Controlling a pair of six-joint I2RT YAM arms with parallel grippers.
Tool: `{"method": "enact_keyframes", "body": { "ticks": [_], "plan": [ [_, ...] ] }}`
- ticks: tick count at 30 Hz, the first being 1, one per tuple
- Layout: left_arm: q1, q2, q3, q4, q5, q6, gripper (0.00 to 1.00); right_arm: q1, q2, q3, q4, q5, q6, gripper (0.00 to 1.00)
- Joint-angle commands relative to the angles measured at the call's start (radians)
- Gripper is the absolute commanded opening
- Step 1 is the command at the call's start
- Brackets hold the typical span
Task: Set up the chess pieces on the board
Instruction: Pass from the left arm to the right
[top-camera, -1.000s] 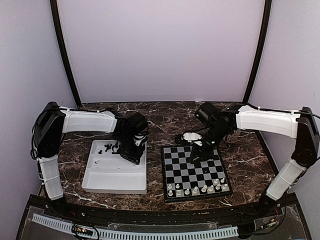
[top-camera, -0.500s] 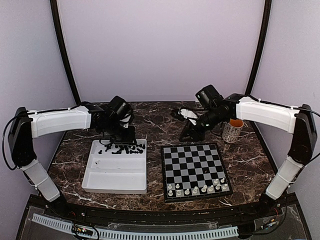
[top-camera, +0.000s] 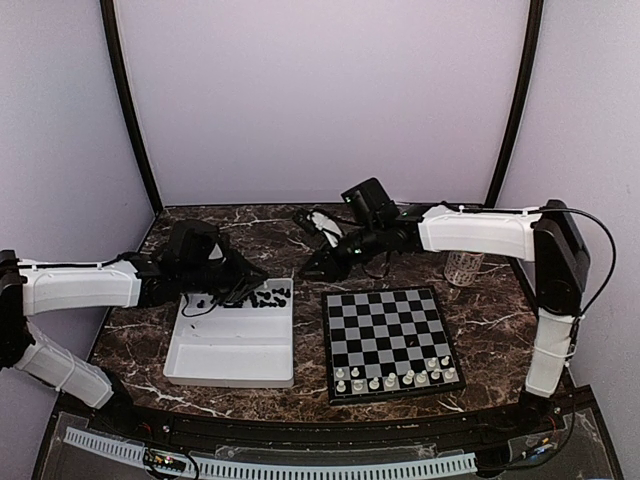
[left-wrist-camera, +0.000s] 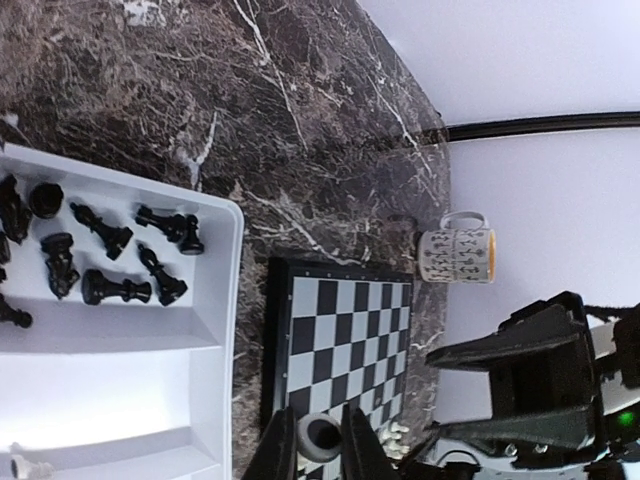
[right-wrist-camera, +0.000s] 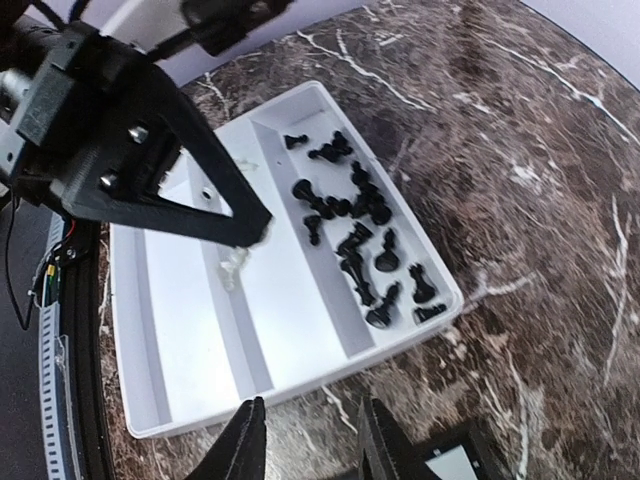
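Note:
The board (top-camera: 388, 330) lies right of centre, with white chess pieces (top-camera: 395, 378) on its two near rows. Black chess pieces (top-camera: 250, 298) lie in the far compartment of the white tray (top-camera: 230, 378). My left gripper (top-camera: 258, 283) hangs over that tray, shut on a white piece (left-wrist-camera: 320, 438) whose round hollow base faces the left wrist camera. My right gripper (top-camera: 305, 272) hovers over bare table by the tray's far right corner, open, with nothing between its fingers (right-wrist-camera: 247, 440). From the right wrist I see the black pieces (right-wrist-camera: 365, 235) and the tray (right-wrist-camera: 200, 330).
A patterned mug (top-camera: 462, 268) stands on the marble behind the board's right side. The mug (left-wrist-camera: 457, 255) also shows in the left wrist view, past the board (left-wrist-camera: 340, 340). Some white pieces lie in a near tray compartment.
The right gripper left the board's far edge, travelled left to the tray's corner and opened wider. The left arm swung out to the left and stretched low, its gripper staying over the tray.

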Motion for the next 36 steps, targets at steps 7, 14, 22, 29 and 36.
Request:
{"method": "enact_keyframes", "body": {
  "ticks": [7, 14, 22, 29, 36],
  "plan": [
    [0.007, -0.006, -0.109, 0.38, 0.113, -0.254, 0.15, 0.083, 0.123, 0.155, 0.054, 0.057, 0.123, 0.35],
    [0.007, -0.014, -0.115, 0.393, 0.12, -0.25, 0.15, 0.101, 0.149, 0.18, 0.051, 0.043, 0.147, 0.35],
    [0.007, 0.002, -0.12, 0.415, 0.146, -0.251, 0.15, 0.105, 0.168, 0.201, 0.049, 0.025, 0.152, 0.21],
    [0.007, -0.001, -0.117, 0.385, 0.136, -0.226, 0.15, 0.105, 0.156, 0.194, 0.045, 0.027, 0.145, 0.06],
    [0.008, -0.005, -0.064, 0.265, 0.118, -0.108, 0.38, 0.095, 0.118, 0.153, -0.014, 0.033, 0.078, 0.0]
  ]
}}
